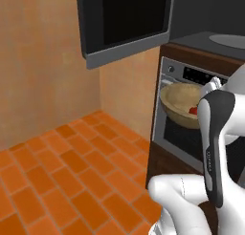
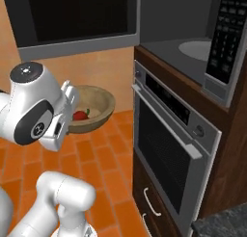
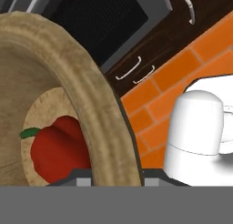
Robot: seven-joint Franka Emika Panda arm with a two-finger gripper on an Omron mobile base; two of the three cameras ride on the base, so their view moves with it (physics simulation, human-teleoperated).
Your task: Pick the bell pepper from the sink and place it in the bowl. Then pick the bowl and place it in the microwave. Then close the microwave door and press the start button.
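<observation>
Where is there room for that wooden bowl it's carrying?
The open microwave cavity has bare floor around its pale round turntable, bordered by the keypad panel and the open microwave door. The bowl, holding the bell pepper, hangs beside the oven.

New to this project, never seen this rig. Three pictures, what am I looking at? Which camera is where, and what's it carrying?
It is a rendered kitchen, not real footage. The machine is a white robot arm on a driving base. Two pictures come from cameras on the base, behind the arm to its left and right; the third looks along its tool from the hand.

The tool is shut on the rim of a wooden bowl, held in the air above the orange tiled floor. A red bell pepper lies inside the bowl.

Ahead is a wall oven, and above it the microwave, whose door hangs wide open. The bowl is not yet inside.
</observation>
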